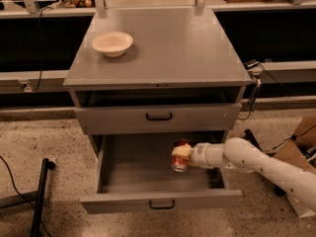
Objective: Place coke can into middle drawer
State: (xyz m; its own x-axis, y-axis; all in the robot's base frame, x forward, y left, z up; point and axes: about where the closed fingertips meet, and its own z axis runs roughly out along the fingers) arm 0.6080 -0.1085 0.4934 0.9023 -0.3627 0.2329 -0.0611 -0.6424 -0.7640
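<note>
The single camera view looks down at a grey cabinet whose flat counter (168,53) carries a round beige bowl (112,43) near its back left corner, well apart from everything else. Under the counter's front edge there is a dark open slot, and below that the upper drawer front (207,117) sits closed, with a black bar handle at its middle. The middle drawer (128,162) beneath it is pulled far out toward the camera, so its grey floor and side walls show, and its own front panel with a small black handle lies nearest the viewer. The white arm (256,162) reaches in from the lower right, crossing over the drawer's right wall. At its end the gripper (181,151) is inside the open drawer, in the right half, about midway between the drawer's back and front. It is clamped around the coke can (179,165), its pale fingers wrapped over the can's far part, so only the red far rim and the near red body with the silver end show. The can is tipped over, its silver end toward the camera, low over the drawer floor and just left of the arm's wrist; whether it touches the floor cannot be told. A black pole (40,194) leans on the speckled floor (44,137) at the left, and a cardboard box (303,132) stands at the right edge.
</note>
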